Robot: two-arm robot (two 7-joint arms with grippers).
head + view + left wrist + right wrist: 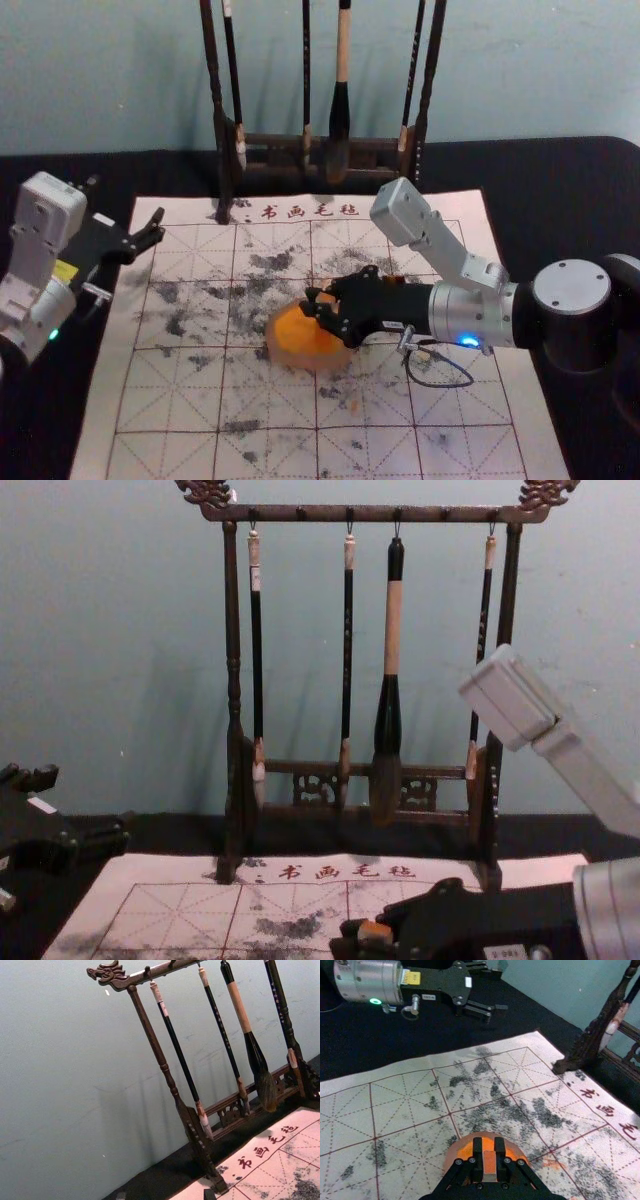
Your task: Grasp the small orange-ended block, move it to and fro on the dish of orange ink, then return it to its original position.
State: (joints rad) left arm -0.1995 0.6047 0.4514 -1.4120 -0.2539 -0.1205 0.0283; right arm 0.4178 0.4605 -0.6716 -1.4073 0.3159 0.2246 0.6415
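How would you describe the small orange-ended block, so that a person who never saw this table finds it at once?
Find the pale grid mat, then the round dish of orange ink on it. The right gripper reaches over this dish, and the block sits between its jaws. Unlike the dish, it is narrow and straight-edged, with a grey part beside the orange.

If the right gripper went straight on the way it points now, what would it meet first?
Probably the round dish of orange ink: the right gripper, holding the small orange-ended block, reaches over it. Its downward slope is hard to judge, so it might pass above the far rim instead.
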